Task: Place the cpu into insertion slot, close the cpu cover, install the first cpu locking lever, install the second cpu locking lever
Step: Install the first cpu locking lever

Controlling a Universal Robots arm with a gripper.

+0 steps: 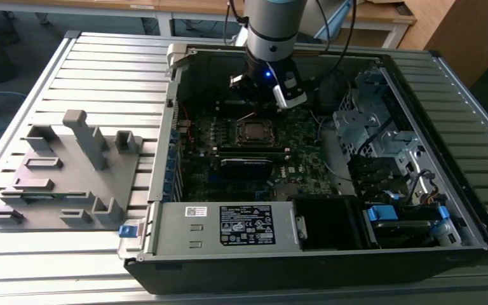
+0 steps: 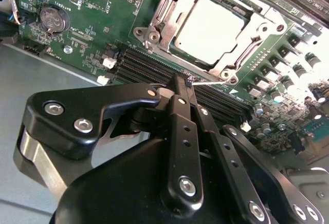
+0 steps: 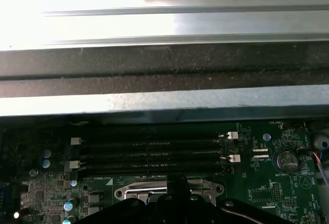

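Note:
In the exterior view my gripper (image 1: 265,101) hangs inside the open computer case, just behind the insertion slot (image 1: 253,131) on the green motherboard (image 1: 304,171). In the second wrist view the cpu (image 2: 208,29) lies flat in the slot with its silver top up. The cpu cover (image 2: 165,9) lies down around it as a metal frame. My gripper (image 2: 181,80) is shut with nothing between the black fingers. Its tips sit right at the socket's edge, beside a thin metal lever (image 2: 211,82). In the first wrist view the gripper (image 3: 177,183) stands over the socket's rim (image 3: 133,190).
Black memory slots (image 3: 154,152) run between the socket and the case wall (image 3: 164,106). A coin battery (image 2: 51,19) sits on the board. A power supply (image 1: 227,225) and drive cages (image 1: 371,127) crowd the case. A grey fixture plate (image 1: 66,171) lies on the exterior view's left.

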